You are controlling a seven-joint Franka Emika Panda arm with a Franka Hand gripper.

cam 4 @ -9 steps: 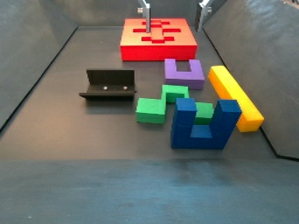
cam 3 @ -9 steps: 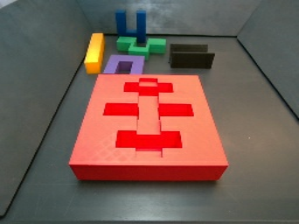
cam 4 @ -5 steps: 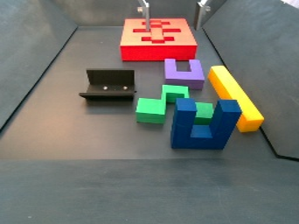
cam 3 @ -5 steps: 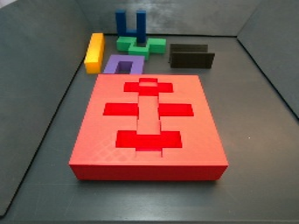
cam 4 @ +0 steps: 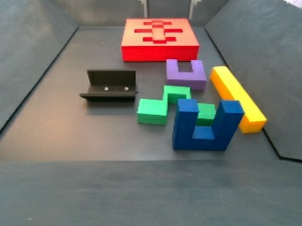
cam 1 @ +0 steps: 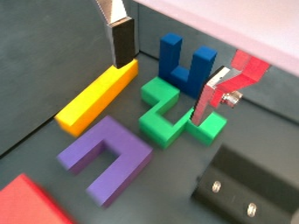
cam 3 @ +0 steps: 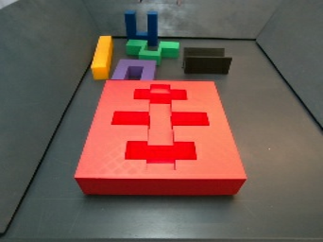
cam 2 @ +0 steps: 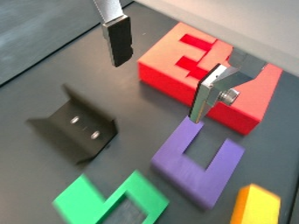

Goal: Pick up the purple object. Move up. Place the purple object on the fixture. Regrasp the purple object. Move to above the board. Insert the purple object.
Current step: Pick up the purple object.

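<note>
Presently, by view.

Wrist view, floor pieces: one gripper (cam 1: 166, 77), hanging above the pieces, its two silver plate fingers (cam 1: 121, 42) spread wide with nothing between them. One purple object (cam 1: 107, 157) lying flat on the dark floor, free of the gripper; its two prongs point toward the red board (cam 1: 20, 197), base away from it. One yellow bar (cam 1: 100, 95), one green block (cam 1: 173, 112), one blue two-pronged piece (cam 1: 184, 61) standing upright.

Wrist view, board side: same gripper (cam 2: 162, 68), fingers parted, empty. One purple object (cam 2: 200, 160) just beside the board (cam 2: 201, 70), not under the fingers. One fixture (cam 2: 73, 125), one green block (cam 2: 111, 201), one end of the yellow bar (cam 2: 256, 206).

Side view from the board end: one board (cam 3: 159, 134) nearest, carrying recessed cross-and-bar cutouts. One purple object (cam 3: 134, 71) just beyond its far edge, flat, prongs pointing toward the board. Behind it, one yellow bar (cam 3: 102, 54), one green block (cam 3: 150, 48), one blue piece (cam 3: 143, 25), one fixture (cam 3: 207, 61). Gripper not seen.

Side view from the opposite end: one blue piece (cam 4: 209, 124) nearest, one green block (cam 4: 162, 103), one yellow bar (cam 4: 236, 95), one fixture (cam 4: 109, 86), one purple object (cam 4: 185, 73) between green block and board (cam 4: 161, 41), prongs toward the board, long axis running toward the board. Gripper not seen.
</note>
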